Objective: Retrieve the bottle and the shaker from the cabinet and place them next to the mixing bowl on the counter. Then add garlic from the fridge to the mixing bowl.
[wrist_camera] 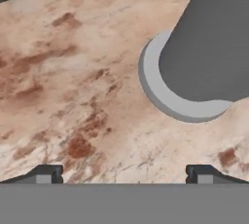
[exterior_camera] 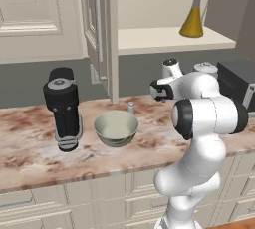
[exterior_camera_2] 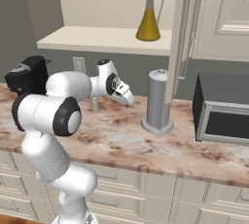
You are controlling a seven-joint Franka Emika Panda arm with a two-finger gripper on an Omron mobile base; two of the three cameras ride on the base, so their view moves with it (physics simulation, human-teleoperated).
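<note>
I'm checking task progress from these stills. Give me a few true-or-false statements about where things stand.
1. The bottle stands on the cabinet shelf. True.
2. The shaker is inside the cabinet. False: it stands on the counter behind the mixing bowl.
3. The gripper holds the bottle. False: its fingers are apart over bare counter, holding nothing.
4. The mixing bowl holds garlic. False: it looks empty.
5. The cabinet door is open. True.

Both base views look down across the marble counter (exterior_camera: 30, 143) from opposite sides (hand view hovers close above it)
</note>
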